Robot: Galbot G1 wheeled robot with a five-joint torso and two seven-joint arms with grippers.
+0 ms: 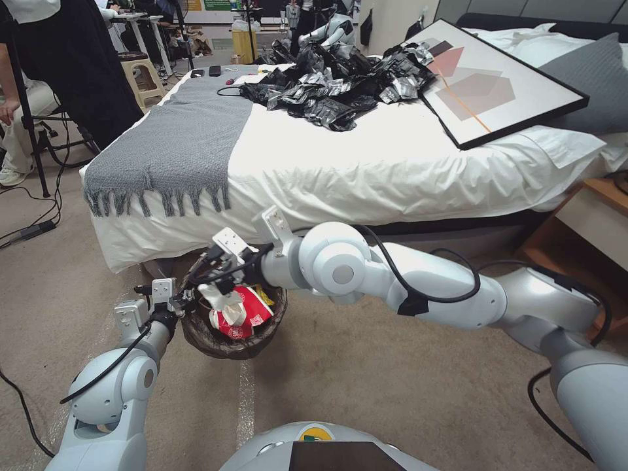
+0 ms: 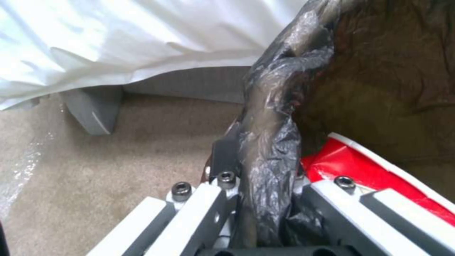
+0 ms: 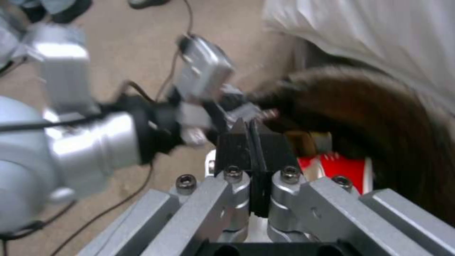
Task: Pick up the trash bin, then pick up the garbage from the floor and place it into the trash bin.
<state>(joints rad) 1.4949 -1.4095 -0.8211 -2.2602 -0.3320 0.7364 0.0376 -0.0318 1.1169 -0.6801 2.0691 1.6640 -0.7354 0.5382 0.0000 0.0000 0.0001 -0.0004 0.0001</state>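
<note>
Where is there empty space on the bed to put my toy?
The white sheet is bare between the gray throw blanket and the framed picture. Behind that patch, the black-silver plastic heap crowds it.

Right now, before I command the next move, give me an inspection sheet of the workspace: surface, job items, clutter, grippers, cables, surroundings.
Surface: beige carpet, bare near the robot, no litter seen on it.
Job items: trash bin held off the bed's edge, black liner folded over the rim; a crushed red-and-white paper bowl and yellow wrapper inside.
Clutter: heap of crinkled black-silver plastic, framed picture and grey throw on the bed.
Grippers: left gripper shut on the bin's rim and liner; right gripper shut on a crumpled white tissue, above the bin's mouth.
Cables: black cords on the floor at the left.
Surroundings: wooden nightstand at the right; seated person at far left, uninvolved.
</note>
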